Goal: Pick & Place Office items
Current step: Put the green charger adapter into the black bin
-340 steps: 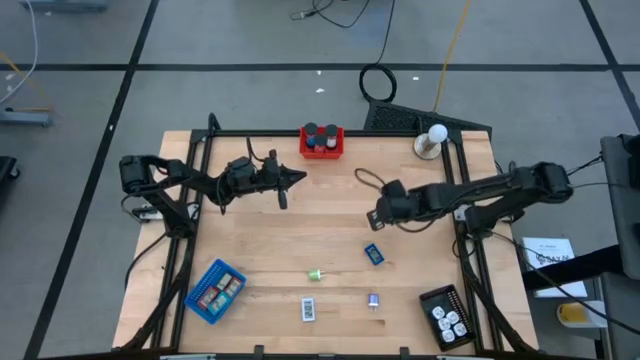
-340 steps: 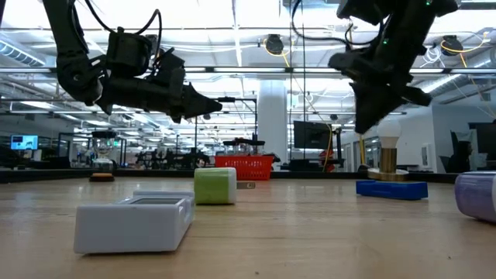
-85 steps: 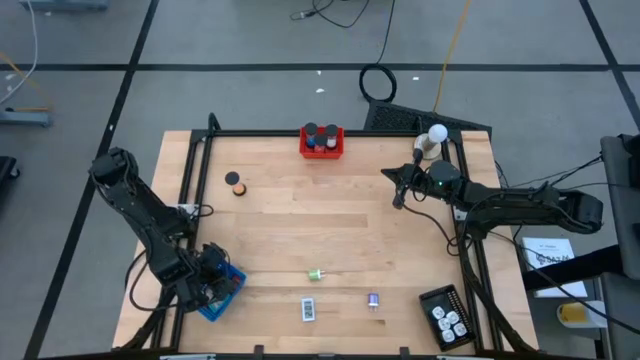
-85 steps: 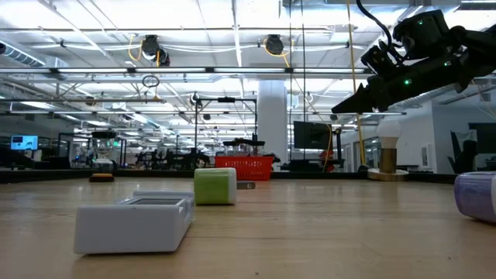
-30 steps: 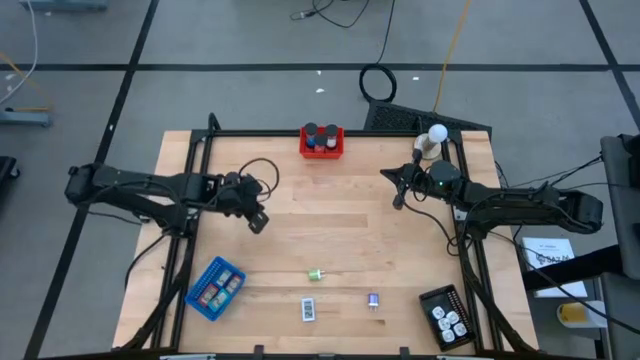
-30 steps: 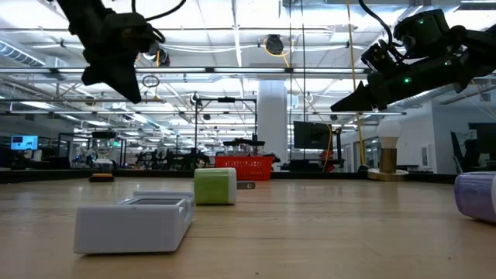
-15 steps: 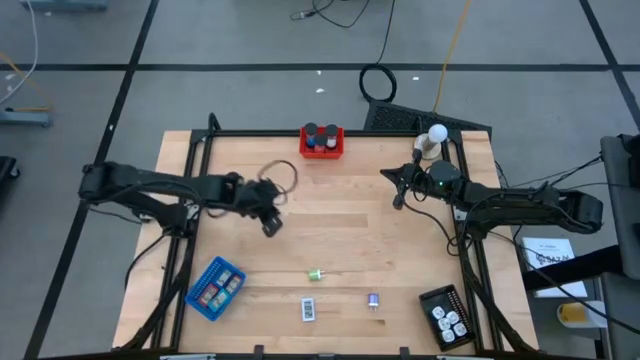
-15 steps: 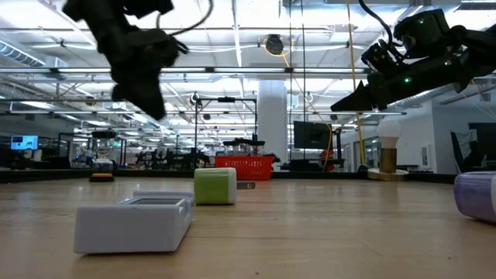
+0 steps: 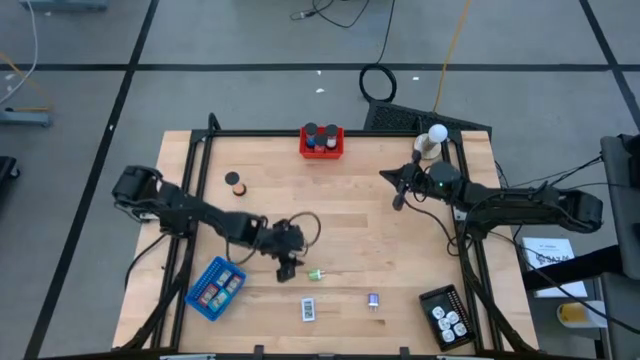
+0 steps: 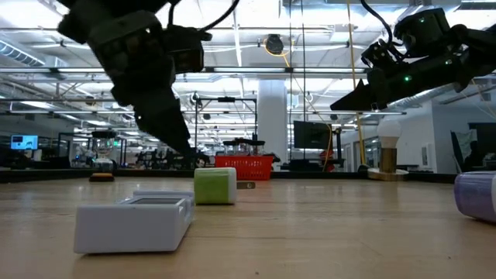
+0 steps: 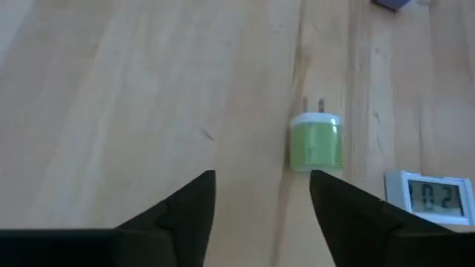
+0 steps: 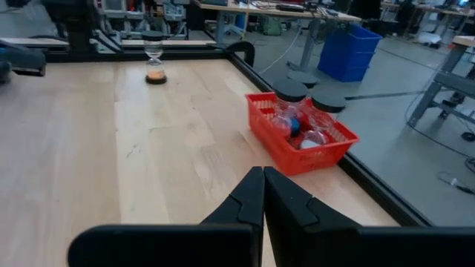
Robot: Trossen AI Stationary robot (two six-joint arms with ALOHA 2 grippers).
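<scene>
A green plug-like piece (image 9: pixel 315 274) lies flat on the wood near the table's middle front, prongs pointing away in the left wrist view (image 11: pixel 317 142). My left gripper (image 9: pixel 287 270) hovers just left of it, tilted down and open (image 11: pixel 261 200), with nothing between its fingers. A white-labelled rectangle (image 9: pixel 309 309) and a purple piece (image 9: pixel 373 299) lie nearer the front edge. My right gripper (image 9: pixel 396 196) waits at the back right, shut and clear of the table (image 12: pixel 261 194). In the low view the left gripper (image 10: pixel 180 143) hangs above and behind the green piece (image 10: pixel 215 186).
A red tray (image 9: pixel 322 141) with dark-capped pieces stands at the far edge, a blue tray (image 9: pixel 215 289) at front left, a black tray (image 9: pixel 445 315) at front right. A small black-and-orange piece (image 9: pixel 235 184) stands at back left, a white ball on a stand (image 9: pixel 432 140) at back right.
My left gripper has swung from the table's left middle toward the near edge, dropping and tipping downward until it hangs beside the green piece. My right gripper has risen and pulled back toward the back right. A small blue piece is gone from its place right of the middle.
</scene>
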